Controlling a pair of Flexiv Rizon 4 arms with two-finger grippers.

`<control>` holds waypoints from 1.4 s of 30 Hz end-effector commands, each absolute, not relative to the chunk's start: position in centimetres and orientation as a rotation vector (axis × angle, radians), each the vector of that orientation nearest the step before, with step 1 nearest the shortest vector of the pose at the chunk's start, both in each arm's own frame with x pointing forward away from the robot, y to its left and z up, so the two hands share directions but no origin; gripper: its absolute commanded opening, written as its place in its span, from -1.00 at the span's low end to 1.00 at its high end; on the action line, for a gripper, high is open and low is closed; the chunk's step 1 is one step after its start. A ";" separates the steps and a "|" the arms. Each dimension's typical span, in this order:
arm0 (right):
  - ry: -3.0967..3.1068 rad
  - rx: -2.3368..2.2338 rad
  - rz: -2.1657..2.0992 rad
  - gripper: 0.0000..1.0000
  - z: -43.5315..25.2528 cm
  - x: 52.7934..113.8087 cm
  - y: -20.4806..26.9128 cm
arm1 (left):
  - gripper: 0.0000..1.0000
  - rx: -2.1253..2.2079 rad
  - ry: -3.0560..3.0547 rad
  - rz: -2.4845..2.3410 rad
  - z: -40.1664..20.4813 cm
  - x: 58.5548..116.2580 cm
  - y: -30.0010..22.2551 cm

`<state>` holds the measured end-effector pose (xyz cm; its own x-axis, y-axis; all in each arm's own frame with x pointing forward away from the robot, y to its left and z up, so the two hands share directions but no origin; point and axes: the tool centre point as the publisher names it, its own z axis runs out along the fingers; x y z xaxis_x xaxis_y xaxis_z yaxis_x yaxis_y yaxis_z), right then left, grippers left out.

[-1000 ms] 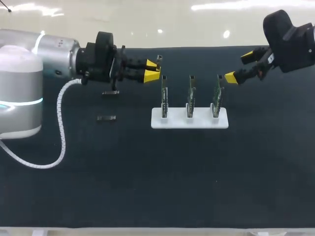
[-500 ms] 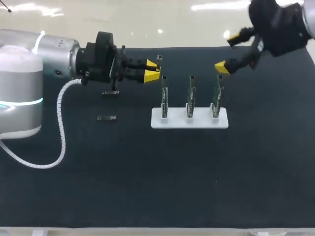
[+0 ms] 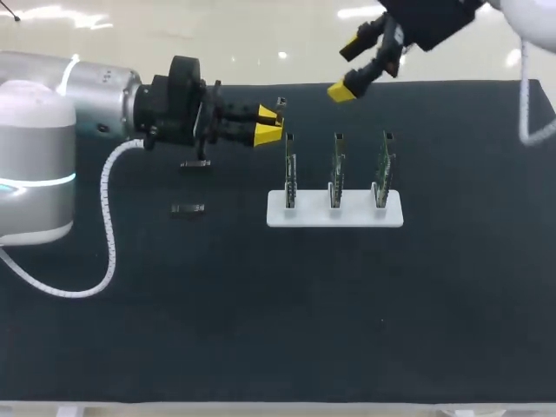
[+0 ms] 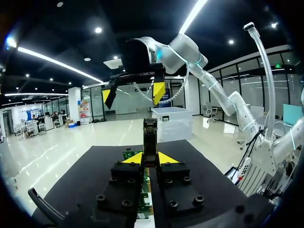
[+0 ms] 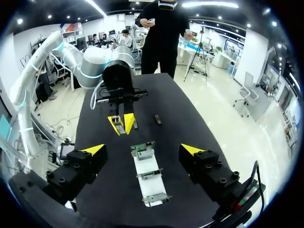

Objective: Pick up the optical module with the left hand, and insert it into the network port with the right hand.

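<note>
My left gripper (image 3: 268,122) is shut on a small dark optical module (image 3: 280,105), held above the table just behind and left of the leftmost board (image 3: 290,169). In the left wrist view the module (image 4: 150,137) sticks out from between the yellow tips of my left gripper (image 4: 150,159). My right gripper (image 3: 346,66) hangs open and empty high over the table's back edge, behind the boards. From the right wrist view, the right gripper (image 5: 142,150) stands wide open above the white base (image 5: 152,183), with the left gripper (image 5: 121,124) facing it.
Three upright green circuit boards stand in a white base (image 3: 334,215) at mid-table. Two spare dark modules (image 3: 195,162) (image 3: 188,208) lie on the black mat to the left of it. A white cable (image 3: 108,226) loops over the mat's left side.
My right arm has risen and swung left, from beside the rightmost board to high above the table's back edge. The left arm and its module have kept still.
</note>
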<state>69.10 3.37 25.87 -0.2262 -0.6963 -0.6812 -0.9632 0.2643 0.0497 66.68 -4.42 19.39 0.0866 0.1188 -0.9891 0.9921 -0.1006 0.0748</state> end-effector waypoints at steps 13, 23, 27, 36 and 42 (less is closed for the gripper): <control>1.901 -1.606 0.726 1.00 25.7 67.0 7.4 | -1.00 1.406 1.192 -1.153 19.4 66.6 -4.5; 1.903 -1.536 0.681 1.00 25.0 65.6 8.1 | -1.00 1.406 1.192 -1.153 19.4 66.6 -4.5; 1.899 -1.511 0.655 1.00 24.7 65.3 8.3 | -1.00 1.406 1.192 -1.153 19.4 66.6 -4.5; 1.893 -1.498 0.636 0.95 24.5 65.6 9.8 | -1.00 1.406 1.192 -1.153 19.4 66.6 -4.5; 1.885 -1.513 0.632 0.53 24.5 65.9 10.8 | -1.00 1.406 1.192 -1.153 19.4 66.6 -4.5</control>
